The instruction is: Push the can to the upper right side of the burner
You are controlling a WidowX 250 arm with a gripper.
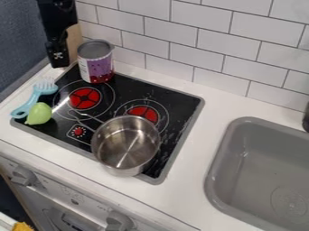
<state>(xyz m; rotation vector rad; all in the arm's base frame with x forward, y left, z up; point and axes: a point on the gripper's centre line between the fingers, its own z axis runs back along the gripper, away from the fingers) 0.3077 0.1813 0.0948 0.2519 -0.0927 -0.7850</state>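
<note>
The can (96, 62), with its purple and red label, stood upright at the far left corner of the black stovetop (120, 85), beyond the left burner (84, 98) and close to the tiled wall (199, 36). The black gripper (58, 58) hung just to the left of it, near the far left edge of the stovetop; whether the claw was wide, narrow or closed on anything could not be told, nor could contact with the can be made out. How much of the job was done depended on which burner was meant. If it was the whole stovetop, the push was as good as undone, since the far right corner lay well apart from the can and nearly the full run along the far edge was left. If it was the left burner alone, the can was already at its far side and a little to the right, so at most a small nudge remained. The first reading seemed likelier, and the gripper's place left of the can suited a push to the right. The metal saucepan (126, 143) sat at the near right, partly over the right burner (143, 113), seemingly out of that path, while the light blue fork (35, 97) and the light green toy (39, 113) lay at the left edge.
</note>
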